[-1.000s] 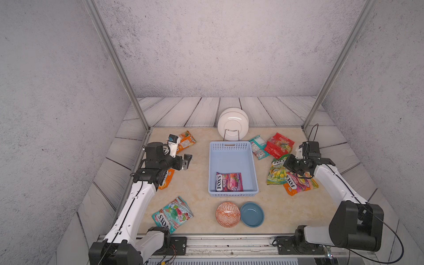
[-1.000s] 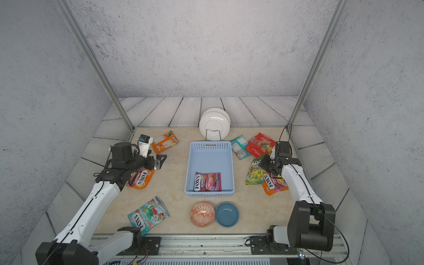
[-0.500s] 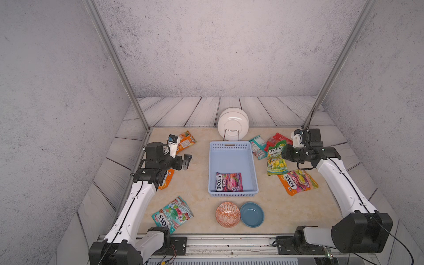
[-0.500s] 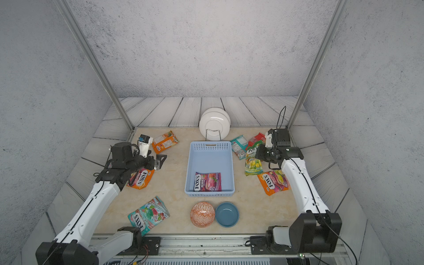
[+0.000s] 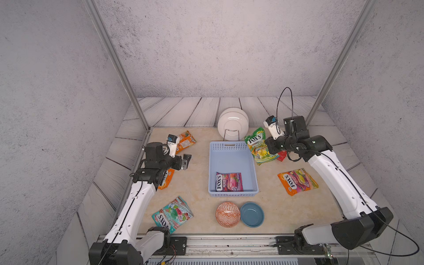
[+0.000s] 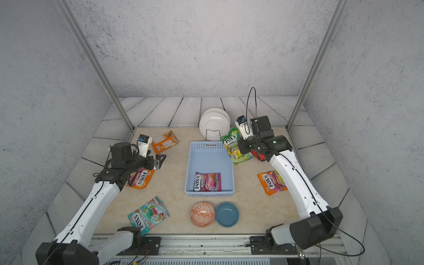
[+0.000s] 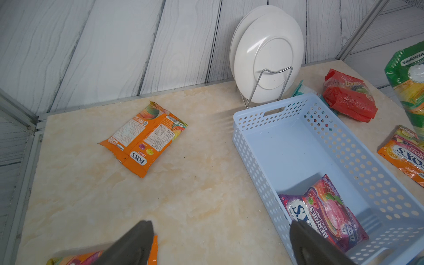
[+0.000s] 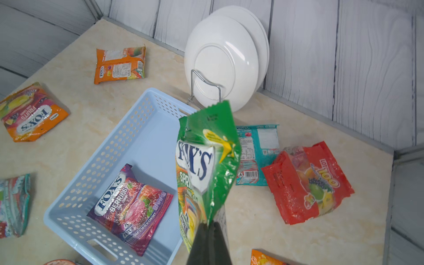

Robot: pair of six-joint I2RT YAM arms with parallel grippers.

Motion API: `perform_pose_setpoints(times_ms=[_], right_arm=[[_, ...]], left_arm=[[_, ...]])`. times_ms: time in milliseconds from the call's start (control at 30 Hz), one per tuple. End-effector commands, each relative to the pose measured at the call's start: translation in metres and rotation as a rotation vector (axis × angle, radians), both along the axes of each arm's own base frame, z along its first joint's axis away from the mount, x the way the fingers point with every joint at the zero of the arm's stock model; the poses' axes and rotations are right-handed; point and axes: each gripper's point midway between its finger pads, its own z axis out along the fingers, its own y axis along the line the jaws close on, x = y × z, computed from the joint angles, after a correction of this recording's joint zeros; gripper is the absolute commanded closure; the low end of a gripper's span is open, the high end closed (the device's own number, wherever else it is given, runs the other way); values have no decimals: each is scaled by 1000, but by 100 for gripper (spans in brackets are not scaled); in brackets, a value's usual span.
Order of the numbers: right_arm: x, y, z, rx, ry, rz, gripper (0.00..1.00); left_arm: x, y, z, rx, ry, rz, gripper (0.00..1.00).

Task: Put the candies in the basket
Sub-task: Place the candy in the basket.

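Green glossy bag (image 8: 204, 165) hangs pinched by 1 edge in our closed right end effector (image 8: 209, 227), and the basket (image 8: 75, 174) lies just beside and below it. We fear the bag slips or lands on the rim if released early. Our left end effector (image 7: 221, 223) stands open, empty.

Basket (image 5: 231, 160): lt blue, perforated walls. Berries bag (image 5: 229, 182): purple/pink. Green bag (image 5: 260, 146), 1 o'clock of basket: green/yellow. Patterned bowl (image 5: 227, 214), 6 o'clock: orange w/ white lattice. Plain bowl (image 5: 252, 214): blue. Table (image 5: 199, 183): beige marble.
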Motion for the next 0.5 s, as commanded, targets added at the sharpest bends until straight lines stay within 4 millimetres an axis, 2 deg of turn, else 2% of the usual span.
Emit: perform_pose_setpoints(times_ms=[0, 100, 300, 467], right_arm=[[10, 15, 10, -128, -117, 122, 100], [13, 34, 14, -185, -181, 216, 100], [21, 69, 7, -292, -270, 390, 100], [27, 96, -11, -399, -304, 511, 100]], left_arm=[[-1, 4, 11, -2, -31, 7, 1], [1, 6, 11, -1, -31, 19, 1], [1, 6, 10, -3, -26, 18, 1], [-1, 5, 10, -3, -29, 12, 1]])
